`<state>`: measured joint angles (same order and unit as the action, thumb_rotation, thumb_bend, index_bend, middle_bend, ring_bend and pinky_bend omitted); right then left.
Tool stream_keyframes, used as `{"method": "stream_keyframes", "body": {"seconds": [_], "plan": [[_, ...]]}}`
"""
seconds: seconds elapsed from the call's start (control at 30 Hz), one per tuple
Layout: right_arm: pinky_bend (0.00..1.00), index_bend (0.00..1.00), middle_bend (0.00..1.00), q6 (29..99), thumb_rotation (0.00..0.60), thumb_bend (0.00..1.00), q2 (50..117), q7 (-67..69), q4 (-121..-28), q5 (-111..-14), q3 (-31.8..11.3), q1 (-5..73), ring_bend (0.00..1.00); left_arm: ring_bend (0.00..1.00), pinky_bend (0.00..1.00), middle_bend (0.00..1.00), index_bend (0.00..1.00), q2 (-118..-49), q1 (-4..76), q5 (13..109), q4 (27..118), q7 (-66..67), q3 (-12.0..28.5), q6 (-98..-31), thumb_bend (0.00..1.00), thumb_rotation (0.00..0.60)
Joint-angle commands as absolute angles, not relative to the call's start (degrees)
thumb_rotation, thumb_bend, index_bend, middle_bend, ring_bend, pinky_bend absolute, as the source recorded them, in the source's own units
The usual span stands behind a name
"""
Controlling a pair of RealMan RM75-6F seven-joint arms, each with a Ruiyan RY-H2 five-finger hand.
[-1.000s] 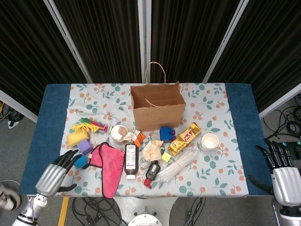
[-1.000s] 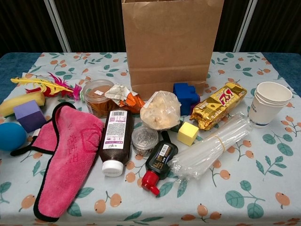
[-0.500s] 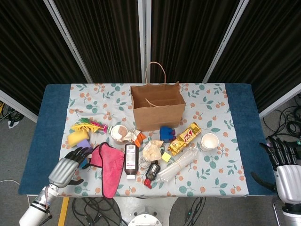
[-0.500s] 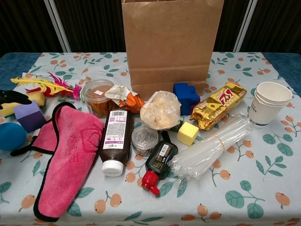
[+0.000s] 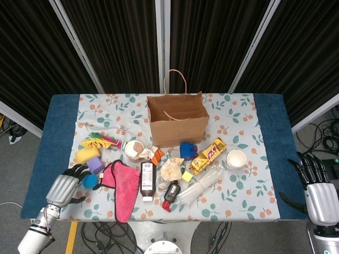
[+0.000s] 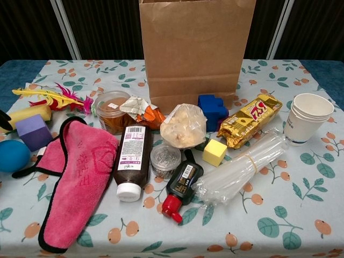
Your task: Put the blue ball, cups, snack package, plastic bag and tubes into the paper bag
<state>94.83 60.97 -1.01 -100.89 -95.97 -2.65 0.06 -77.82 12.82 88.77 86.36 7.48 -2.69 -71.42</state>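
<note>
The left hand (image 5: 64, 185), fingers spread and empty, hovers just beside the blue ball (image 6: 13, 155), so the opening step looks to be grasping it, which calls for closing the fingers around it before carrying it to the paper bag (image 5: 177, 120).

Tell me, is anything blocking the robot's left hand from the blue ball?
No. The left hand sits right beside the blue ball, nothing between them. The purple block and pink cloth only lie alongside.

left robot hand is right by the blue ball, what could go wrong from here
The blue ball lies on the table's left side, against the pink cloth; a nudge from the left robot hand could roll it off. The purple block sits close behind, so the fingers may knock it or snag the cloth.
</note>
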Motion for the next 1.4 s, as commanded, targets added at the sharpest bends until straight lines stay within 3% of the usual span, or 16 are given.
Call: {"method": "stream_keyframes", "body": {"seconds": [0.03, 1.4], "plan": [[0.00, 0.16, 0.05, 94.8, 0.600, 0.01, 61.1, -1.1, -100.8, -95.8, -2.7, 0.1, 0.00, 0.17, 0.29, 0.29, 0.34, -78.6, 12.7, 88.8, 85.7, 6.4, -3.0, -71.5, 0.12, 0.600], [0.00, 0.16, 0.05, 92.2, 0.600, 0.02, 61.5, -1.7, -99.7, -92.1, -3.6, 0.8, 0.00, 0.33, 0.41, 0.41, 0.42, -87.6, 13.9, 88.5, 72.6, 1.1, -1.9, -73.3, 0.16, 0.600]]}}
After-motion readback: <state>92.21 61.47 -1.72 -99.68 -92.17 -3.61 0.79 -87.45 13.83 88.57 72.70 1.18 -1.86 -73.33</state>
